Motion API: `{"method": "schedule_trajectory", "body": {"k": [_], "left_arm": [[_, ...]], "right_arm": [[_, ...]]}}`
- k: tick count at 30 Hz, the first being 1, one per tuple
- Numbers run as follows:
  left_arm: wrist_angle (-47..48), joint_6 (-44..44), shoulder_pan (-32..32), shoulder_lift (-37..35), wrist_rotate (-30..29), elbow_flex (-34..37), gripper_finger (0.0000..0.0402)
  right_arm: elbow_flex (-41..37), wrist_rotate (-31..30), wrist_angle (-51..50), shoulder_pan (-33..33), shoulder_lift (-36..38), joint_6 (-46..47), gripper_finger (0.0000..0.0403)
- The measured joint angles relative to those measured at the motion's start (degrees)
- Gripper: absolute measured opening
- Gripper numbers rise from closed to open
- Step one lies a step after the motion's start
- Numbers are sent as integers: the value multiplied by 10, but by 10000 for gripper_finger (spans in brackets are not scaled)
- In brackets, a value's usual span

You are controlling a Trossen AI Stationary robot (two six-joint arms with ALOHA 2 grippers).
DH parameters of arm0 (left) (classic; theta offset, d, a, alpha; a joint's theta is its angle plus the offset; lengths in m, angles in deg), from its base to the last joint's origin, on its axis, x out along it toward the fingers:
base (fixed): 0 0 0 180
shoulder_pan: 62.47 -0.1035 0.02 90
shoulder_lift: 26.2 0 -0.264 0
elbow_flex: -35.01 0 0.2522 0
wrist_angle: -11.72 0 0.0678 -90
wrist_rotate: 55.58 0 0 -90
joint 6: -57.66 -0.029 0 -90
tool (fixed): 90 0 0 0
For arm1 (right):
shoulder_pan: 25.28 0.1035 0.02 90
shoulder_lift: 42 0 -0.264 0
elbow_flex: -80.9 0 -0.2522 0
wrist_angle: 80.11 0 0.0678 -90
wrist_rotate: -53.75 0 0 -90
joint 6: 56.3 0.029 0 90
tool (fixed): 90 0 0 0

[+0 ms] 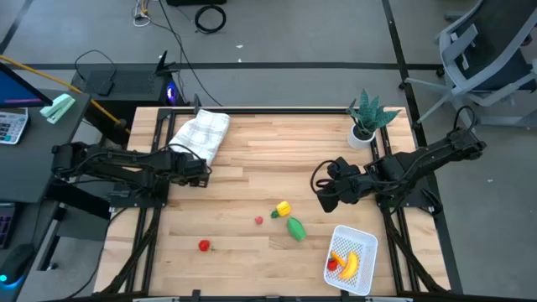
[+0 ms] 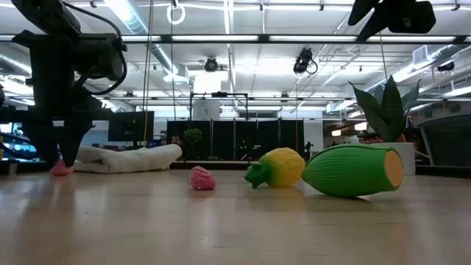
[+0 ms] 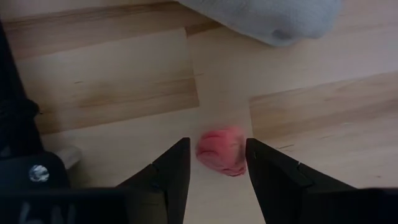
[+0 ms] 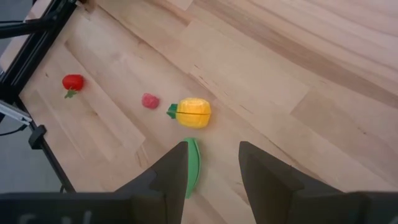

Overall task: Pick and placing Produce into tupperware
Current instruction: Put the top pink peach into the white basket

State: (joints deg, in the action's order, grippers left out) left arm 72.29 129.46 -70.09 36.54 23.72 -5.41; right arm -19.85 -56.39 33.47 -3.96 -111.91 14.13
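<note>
No writing can be read on any of the things. A mark on the left gripper's [image 3: 216, 165] body is cut off and too dark to read.

The left gripper hangs near the table's [image 1: 252, 147] left side, just beside the white cloth [image 1: 201, 132]. Its fingers are open, and a small pink piece [image 3: 222, 151] lies between them. It is a soft, lumpy blob, and the view is too blurry to tell if a finger touches it. From above, the arm hides this piece.

The right gripper [image 4: 211, 165] is above the table's right half, fingers open, holding nothing. The green piece [image 4: 192, 163] pokes out past one finger; most of it is hidden there.

The green piece is long and ribbed with a tan flat end, and the yellow pepper [image 1: 283, 208] has a green stem. They lie close together near the middle of the table, a little toward the front. Another pink piece [image 1: 259, 221] is just left of them. A red piece [image 1: 204, 245] sits farther left, near the front edge.

The white basket [image 1: 362, 242] is at the front right corner. A banana [image 1: 348, 265] and something red [image 1: 332, 264] lie inside.
</note>
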Motion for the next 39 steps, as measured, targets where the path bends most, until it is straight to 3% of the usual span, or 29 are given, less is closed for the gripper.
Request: {"method": "schedule_trajectory", "body": {"k": [7, 15, 19, 22, 27, 33, 39], "left_arm": [[-21, -4, 0, 0, 7, 3, 131], [-75, -4, 17, -1, 28, 0, 16], [-148, -2, 43, -1, 46, -38, 15], [-231, -19, 65, -1, 41, -91, 11], [-386, -132, 103, 8, 28, -216, 11], [-390, -282, 138, 85, 19, -413, 11], [-381, -402, 164, 255, 26, -606, 11]], "right_arm": [[0, 0, 0, -2, 0, 0, 151], [0, 0, 0, -2, 0, -1, 151], [0, -7, 0, -2, 0, -1, 151], [0, -20, 0, -2, 0, -2, 151], [0, -73, -6, -2, 2, -37, 151], [0, -172, -51, -12, 17, -48, 151], [0, -224, -97, -38, 36, -62, 151]]}}
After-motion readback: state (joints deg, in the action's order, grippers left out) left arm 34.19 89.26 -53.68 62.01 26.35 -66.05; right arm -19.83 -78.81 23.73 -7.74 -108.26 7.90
